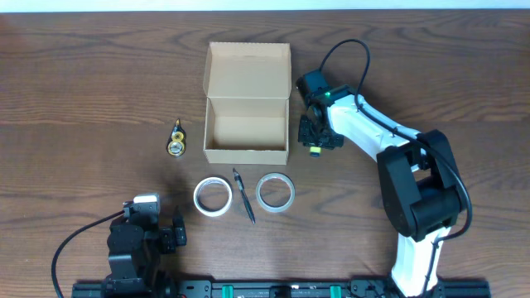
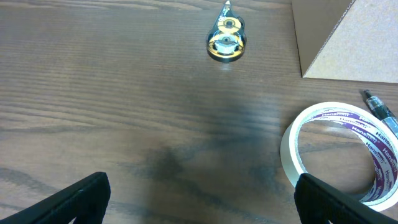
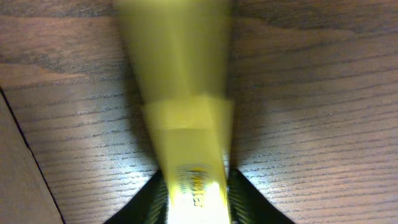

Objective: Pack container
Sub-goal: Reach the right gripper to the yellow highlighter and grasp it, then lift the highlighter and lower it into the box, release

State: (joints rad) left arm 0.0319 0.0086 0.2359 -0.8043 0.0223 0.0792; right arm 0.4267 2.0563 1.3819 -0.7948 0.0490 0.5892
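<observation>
The container (image 1: 247,124) is an open tan cardboard box with its flap lid folded back, and its inside looks bare. Just right of it my right gripper (image 1: 317,139) points down at the table. In the right wrist view this gripper (image 3: 194,193) is shut on a yellow marker (image 3: 186,93), with both fingers (image 3: 239,193) pressed against its sides. The marker's yellow tip (image 1: 315,151) shows below the fingers. My left gripper (image 1: 175,233) rests at the near left, and in the left wrist view it (image 2: 199,205) is open with nothing between its fingers.
Two white tape rolls (image 1: 213,197) (image 1: 275,192) lie in front of the box with a dark pen (image 1: 244,197) between them. A small gold tape dispenser (image 1: 177,139) lies left of the box. The left roll (image 2: 342,155) sits by my left gripper's right finger.
</observation>
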